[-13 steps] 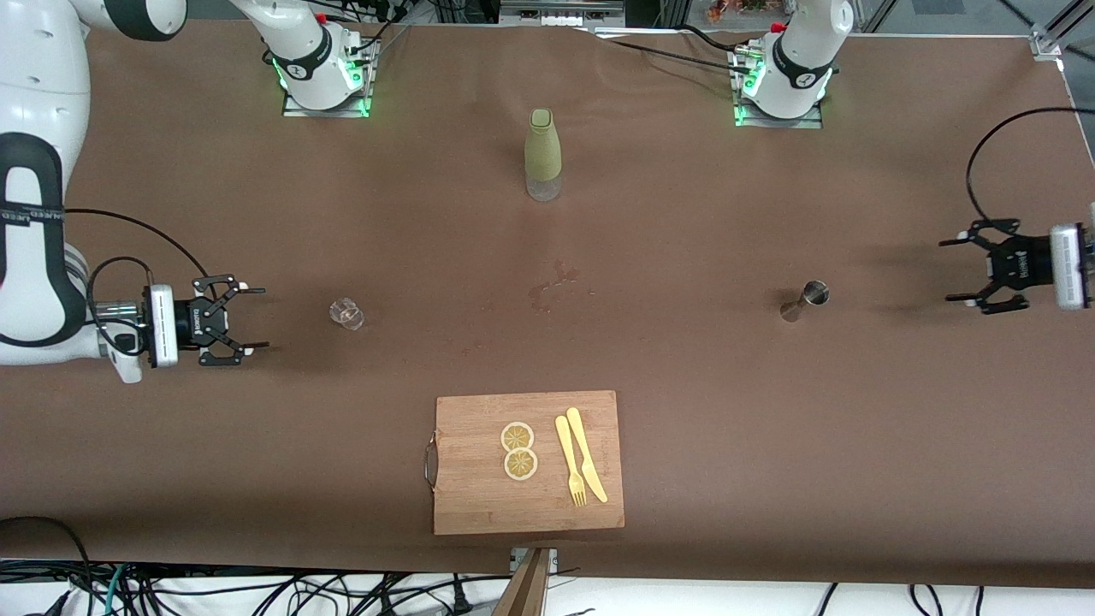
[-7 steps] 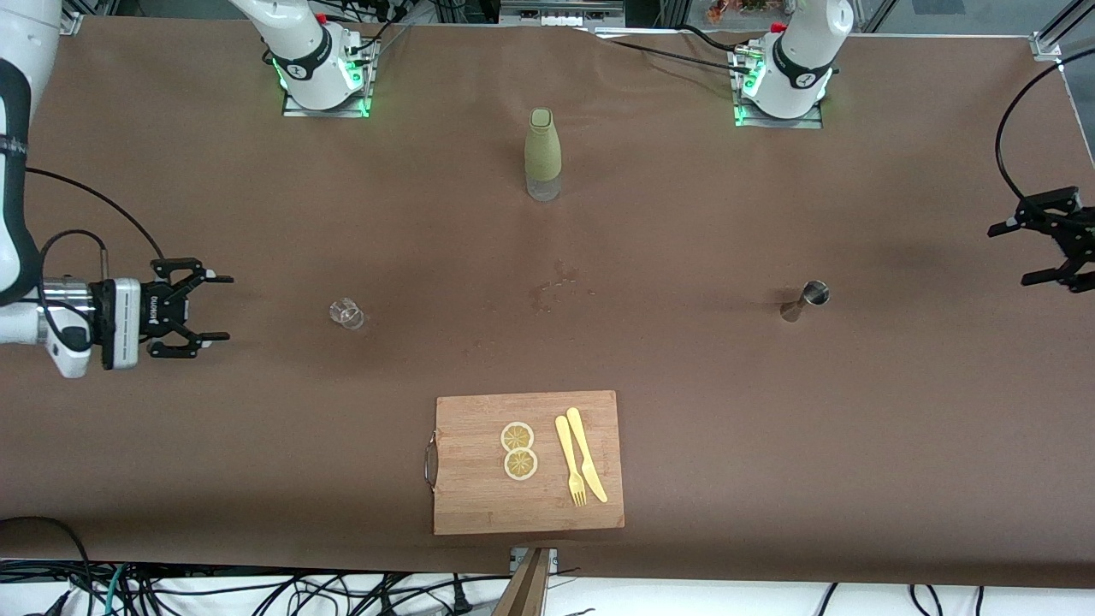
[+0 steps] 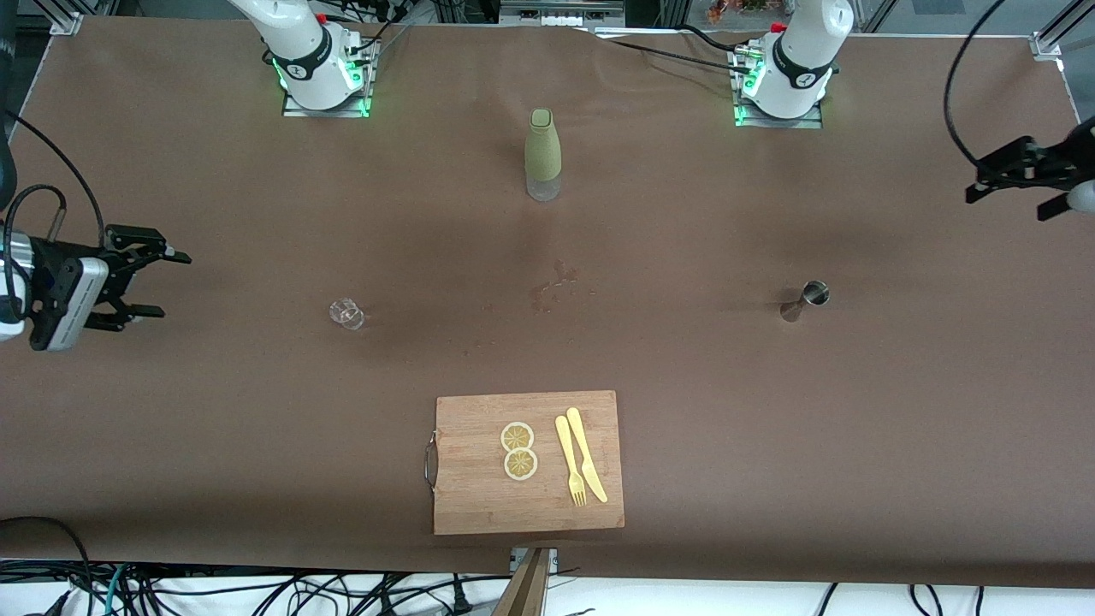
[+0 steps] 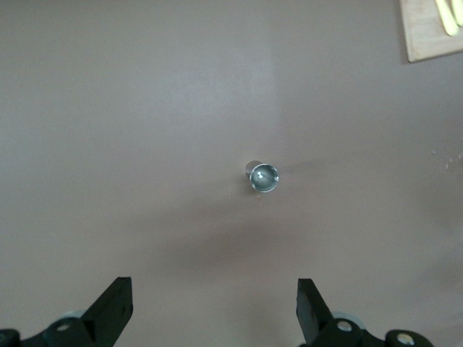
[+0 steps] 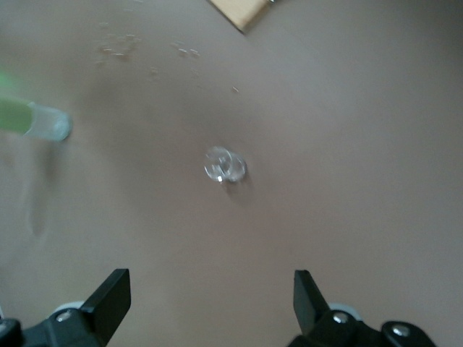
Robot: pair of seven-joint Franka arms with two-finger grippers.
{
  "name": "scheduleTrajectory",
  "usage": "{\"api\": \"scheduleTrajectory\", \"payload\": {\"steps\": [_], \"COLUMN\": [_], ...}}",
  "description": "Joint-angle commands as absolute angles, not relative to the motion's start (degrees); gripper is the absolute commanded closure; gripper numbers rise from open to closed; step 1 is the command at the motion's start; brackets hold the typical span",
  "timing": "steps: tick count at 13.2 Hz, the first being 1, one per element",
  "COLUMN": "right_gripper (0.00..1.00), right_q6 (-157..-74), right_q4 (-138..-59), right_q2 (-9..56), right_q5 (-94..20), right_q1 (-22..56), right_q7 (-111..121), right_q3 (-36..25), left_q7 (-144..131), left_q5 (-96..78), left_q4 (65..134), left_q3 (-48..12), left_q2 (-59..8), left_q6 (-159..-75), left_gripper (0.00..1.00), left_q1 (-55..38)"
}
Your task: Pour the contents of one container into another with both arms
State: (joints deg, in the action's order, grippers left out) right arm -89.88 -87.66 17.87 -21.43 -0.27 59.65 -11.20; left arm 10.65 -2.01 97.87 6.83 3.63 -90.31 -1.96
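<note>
While both arms hang wide of the table's middle, the small clear glass and the steel jigger stand apart on the brown table.

Left of centre in the front view, the glass stands upright; the jigger stands right of centre, a bottle at upper middle. The right gripper, at the frame's left edge, holds nothing, fingers spread; the left gripper, upper right, is likewise splayed and empty. The glass looks light, slick and breakable, best pinched around its wall; the jigger looks stiff, light and tippy, best taken at its narrow waist.
</note>
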Motion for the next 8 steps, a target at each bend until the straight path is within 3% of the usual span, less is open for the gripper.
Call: {"api": "scheduleTrajectory", "payload": {"steps": [1, 6, 8], "right_gripper": [0.0, 0.0, 0.0], "right_q6": [-92.55, -92.46, -92.55], "right_q4": [-97.28, -103.52, -106.07], "right_q2": [7.76, -1.56, -4.73], "right_q5": [-15.49, -5.64, -0.38], "right_q1": [1.67, 2.55, 4.12], "right_q7": [44.44, 22.81, 15.85], "right_q3": [-10.37, -9.58, -9.23], "left_q7": [-1.9, -2.37, -2.64], "left_q5": [0.97, 0.09, -0.88], "left_q4": [101.6, 99.24, 93.54], "left_q3": [5.45, 5.8, 5.54], "left_q2": [6.15, 5.98, 2.82], "left_q6": [-90.36, -91.14, -90.53], "left_gripper": [0.0, 0.0, 0.0], "left_q1": [-2.81, -2.47, -2.28]}}
